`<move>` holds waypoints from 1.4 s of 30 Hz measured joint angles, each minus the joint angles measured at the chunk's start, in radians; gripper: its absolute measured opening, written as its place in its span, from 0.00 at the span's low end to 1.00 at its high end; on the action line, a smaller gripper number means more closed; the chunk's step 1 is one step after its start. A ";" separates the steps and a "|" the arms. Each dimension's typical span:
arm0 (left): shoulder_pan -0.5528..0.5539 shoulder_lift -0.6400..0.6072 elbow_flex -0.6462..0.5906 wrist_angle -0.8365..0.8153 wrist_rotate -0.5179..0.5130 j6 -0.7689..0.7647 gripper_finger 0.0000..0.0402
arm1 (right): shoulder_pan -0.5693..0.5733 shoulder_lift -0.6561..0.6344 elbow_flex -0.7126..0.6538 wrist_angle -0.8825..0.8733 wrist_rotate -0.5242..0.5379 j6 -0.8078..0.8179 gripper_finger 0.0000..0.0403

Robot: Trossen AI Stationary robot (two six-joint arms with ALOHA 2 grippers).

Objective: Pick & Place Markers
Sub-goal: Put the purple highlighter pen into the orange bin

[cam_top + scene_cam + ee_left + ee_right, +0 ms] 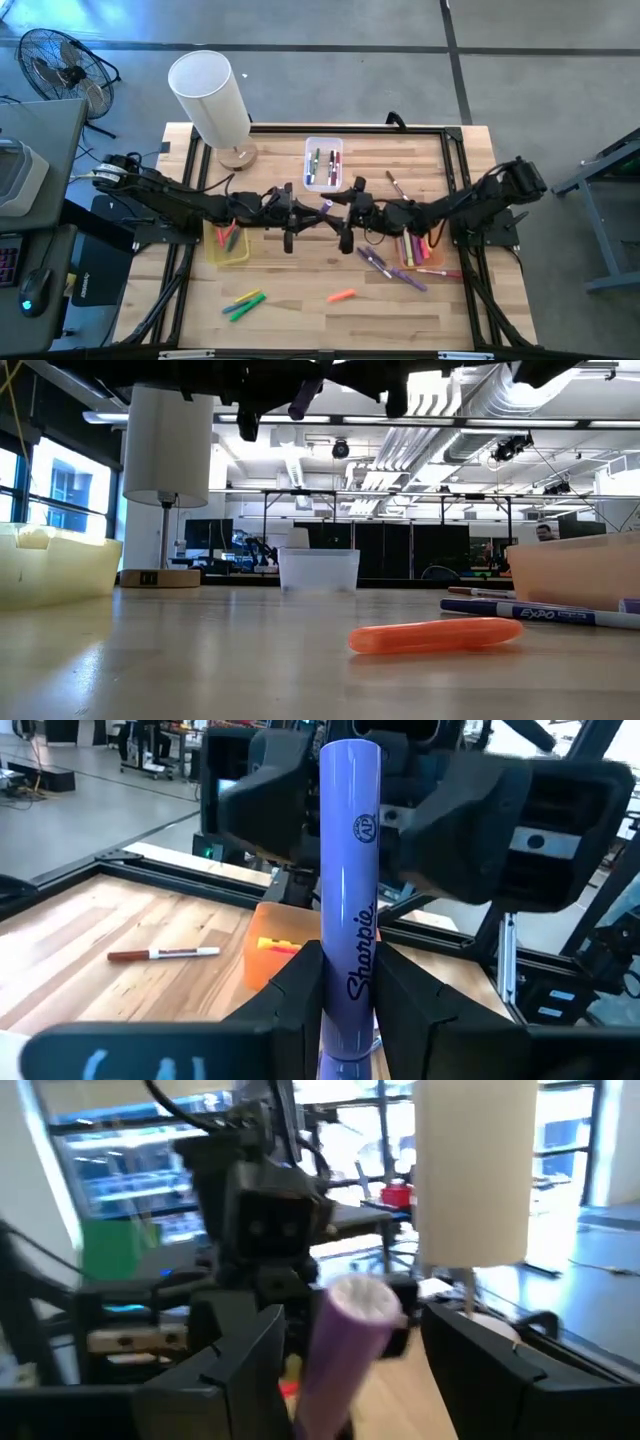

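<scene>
left gripper [348, 985] pinches a purple marker [350, 890] upright above mid-table; right gripper [345, 1350] faces it, fingers spread either side of the marker, not touching. other markers [244, 303] lie on the table [300, 310].

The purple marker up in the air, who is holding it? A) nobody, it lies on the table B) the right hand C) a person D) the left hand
D: in the left wrist view the purple marker stands pinched between the left hand's two dark fingers, while the right hand stands open around its other end.
</scene>
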 joint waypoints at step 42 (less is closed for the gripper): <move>0.000 -0.049 0.000 -0.199 0.033 0.057 0.55 | -0.045 -0.240 0.009 -0.539 -0.030 0.216 0.18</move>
